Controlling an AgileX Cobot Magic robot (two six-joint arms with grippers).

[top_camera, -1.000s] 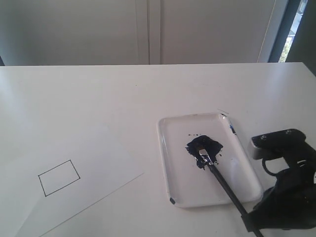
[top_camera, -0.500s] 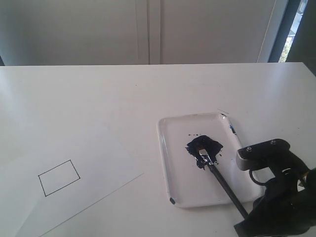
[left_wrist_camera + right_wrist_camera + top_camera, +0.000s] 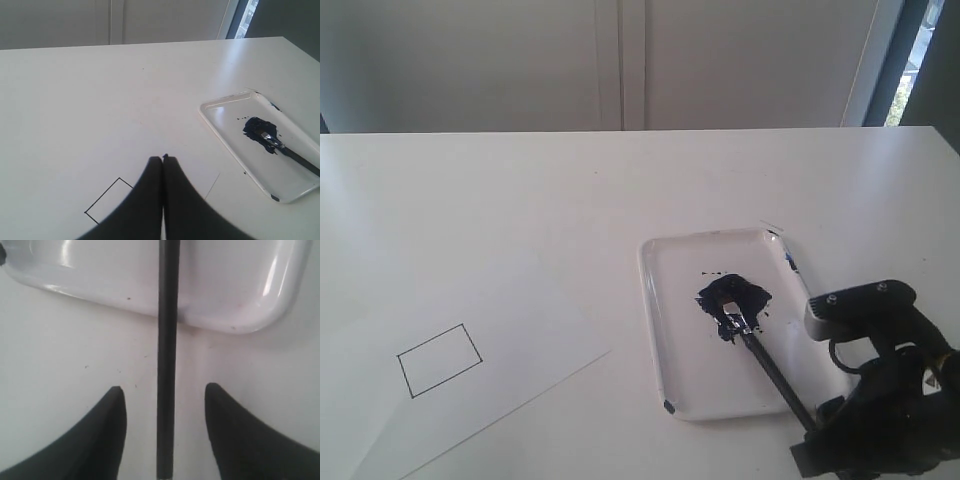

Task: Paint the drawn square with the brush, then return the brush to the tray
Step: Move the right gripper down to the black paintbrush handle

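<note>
Brush (image 3: 767, 362) lies inside wide-spread right gripper (image 3: 164, 389) — untouched.

A white table (image 3: 520, 200) stands before pale wall panels (image 3: 470, 60), with what may be a daylit window (image 3: 912, 70) beyond.

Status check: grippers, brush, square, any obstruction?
Right gripper open, jaws astride brush handle. Left gripper shut. Brush tip in tray paint; drawn square blank. Nothing blocking.

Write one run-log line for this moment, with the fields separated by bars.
brush: tip in tray | drawn square: blank | right gripper: open, astride handle | left gripper: shut
</note>
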